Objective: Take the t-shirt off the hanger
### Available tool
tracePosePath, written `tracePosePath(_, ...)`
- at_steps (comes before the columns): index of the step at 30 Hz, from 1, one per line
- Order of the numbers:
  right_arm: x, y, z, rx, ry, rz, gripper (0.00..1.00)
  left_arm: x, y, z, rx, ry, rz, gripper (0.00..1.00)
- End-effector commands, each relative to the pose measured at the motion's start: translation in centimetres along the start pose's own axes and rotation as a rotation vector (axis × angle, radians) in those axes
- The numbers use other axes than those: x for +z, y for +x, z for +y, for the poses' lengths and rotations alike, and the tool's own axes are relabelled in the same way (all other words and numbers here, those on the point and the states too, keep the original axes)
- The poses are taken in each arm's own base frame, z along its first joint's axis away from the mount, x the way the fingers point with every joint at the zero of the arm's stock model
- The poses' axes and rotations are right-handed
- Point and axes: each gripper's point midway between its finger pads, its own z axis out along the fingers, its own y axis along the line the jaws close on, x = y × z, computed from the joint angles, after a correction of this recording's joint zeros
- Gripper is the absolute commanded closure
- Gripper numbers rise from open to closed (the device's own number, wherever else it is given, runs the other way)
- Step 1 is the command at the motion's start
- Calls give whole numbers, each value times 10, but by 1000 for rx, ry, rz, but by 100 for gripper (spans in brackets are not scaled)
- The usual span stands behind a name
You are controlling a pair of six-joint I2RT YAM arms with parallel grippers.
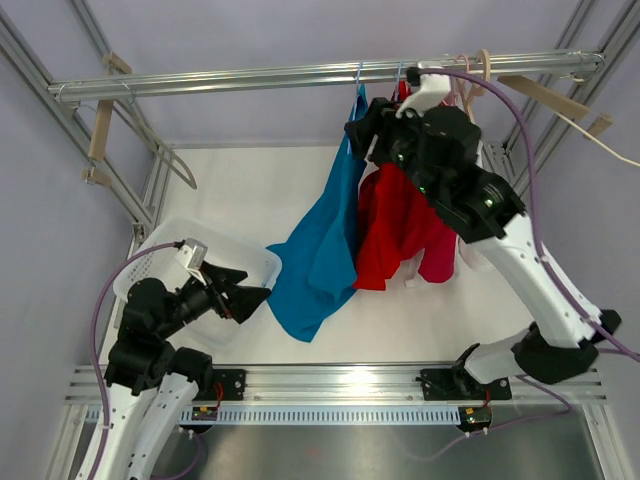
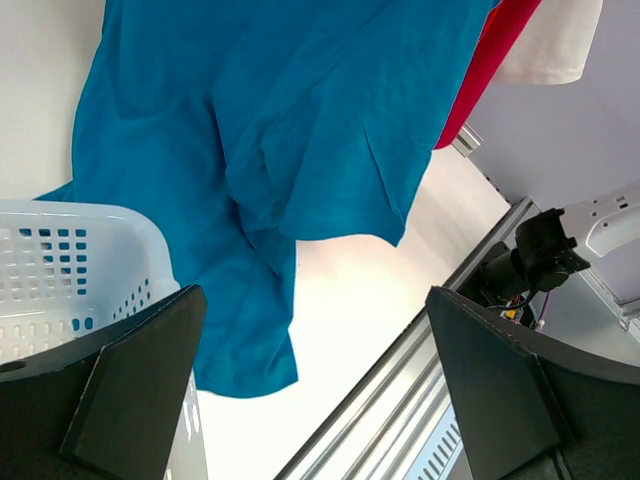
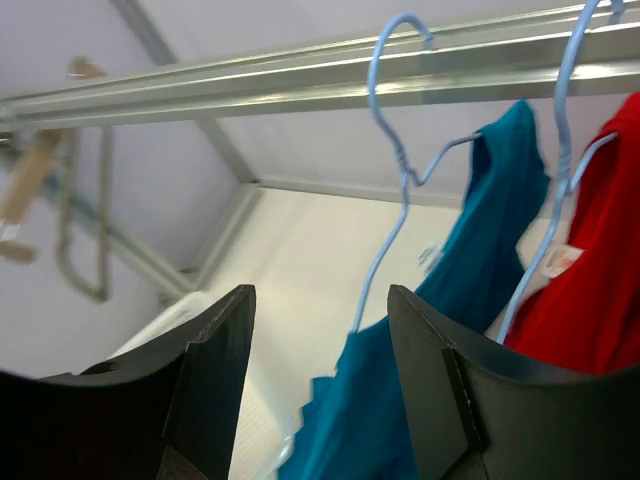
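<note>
**Operator:** Report jaw status and garment location.

**Arms:** Both sets of jaws are spread and pinch nothing. My right jaws are raised to the rail [image 1: 300, 73]. In the right wrist view, the neck and one bare shoulder wire of the blue wire hanger [image 3: 402, 150] stand in the gap between them; I cannot tell whether either pad touches the wire. My left jaws sit low beside the white basket [image 1: 240, 248], facing the loose cloth. The blue t-shirt [image 1: 325, 235] hangs from that hanger, gathered on the shoulder nearer the red t-shirt [image 1: 395, 225]. Its lower part trails down toward the desk [image 1: 250, 185] and reaches the basket's corner.

**Operator:** Which step is in hand?

**Arms:** By my reading, securing the hanger before the cloth is drawn off. The task is at an early stage, as the shirt is not yet off the wire.

**Operator:** State the procedure.

**Arms:**
1. Close my right jaws on the bare wire at the twisted neck, not on fabric.
2. Hold the hanger steady and leave it hooked on the rail.
3. Pinch the hanging cloth with my left jaws, taking a full fold rather than an edge.
4. Draw the cloth down and away from the red t-shirt, along the covered shoulder, so the collar slides off the wire end.

Caution: the neighbouring hanger hangs just beside this one, and a wide approach may snag it. The knit will likely stretch, so pull slowly.
</note>
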Motion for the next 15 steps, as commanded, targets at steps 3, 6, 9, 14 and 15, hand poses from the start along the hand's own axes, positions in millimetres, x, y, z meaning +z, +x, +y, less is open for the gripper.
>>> tracePosePath(3, 36, 1, -35, -183, 304, -9, 38, -2, -8, -6, 37, 23, -41, 1)
tracePosePath(6, 52, 5, -40, -220, 359, 5, 40, -4, -9, -8, 43, 28, -49, 1)
tracePosePath(9, 65, 12, -41, -239, 378, 24, 43, -5, -10, -9, 48, 31, -56, 1)
tracePosePath(14, 76, 25, -47, -260, 415, 48, 53, -6, -10, -11, 50, 39, -58, 1)
tracePosePath(15, 77, 27, -47, -262, 419, 51, 55, -7, -10, -11, 51, 38, -60, 1)
